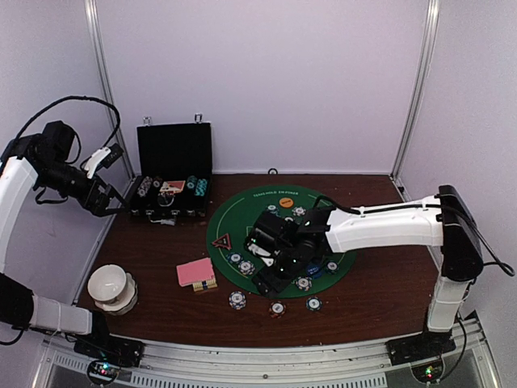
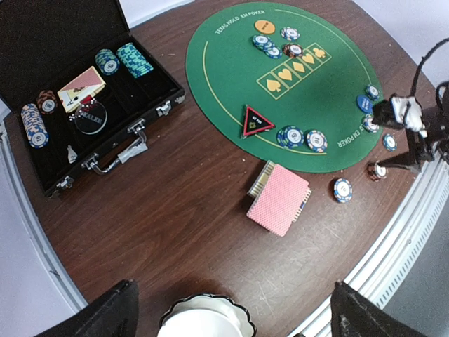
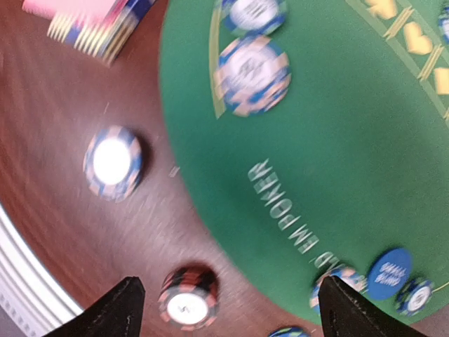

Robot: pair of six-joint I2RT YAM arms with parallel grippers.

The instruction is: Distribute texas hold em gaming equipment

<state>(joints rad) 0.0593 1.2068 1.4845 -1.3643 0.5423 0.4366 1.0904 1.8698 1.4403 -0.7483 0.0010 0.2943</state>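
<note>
Chips (image 1: 237,300) lie spread on and around the green mat (image 1: 242,208), with pink cards (image 1: 195,271) on the wood just left of it. Right gripper (image 3: 231,309) hovers over the mat's near edge, jaws wide and empty; left gripper (image 2: 235,316) hangs high beside the open case (image 1: 173,153), likewise spread with nothing between.

The left gripper (image 2: 235,312) hangs high and looks down, jaws spread wide, with nothing between its dark fingers (image 2: 116,312). Behind the claw, the left arm (image 1: 14,194) bends at the elbow and drops toward its base. The right gripper (image 3: 235,309) sits low, tipped downward, jaws apart and empty. Its white forearm (image 1: 380,226) stretches back from the claw to an upright link (image 1: 459,242).
</note>
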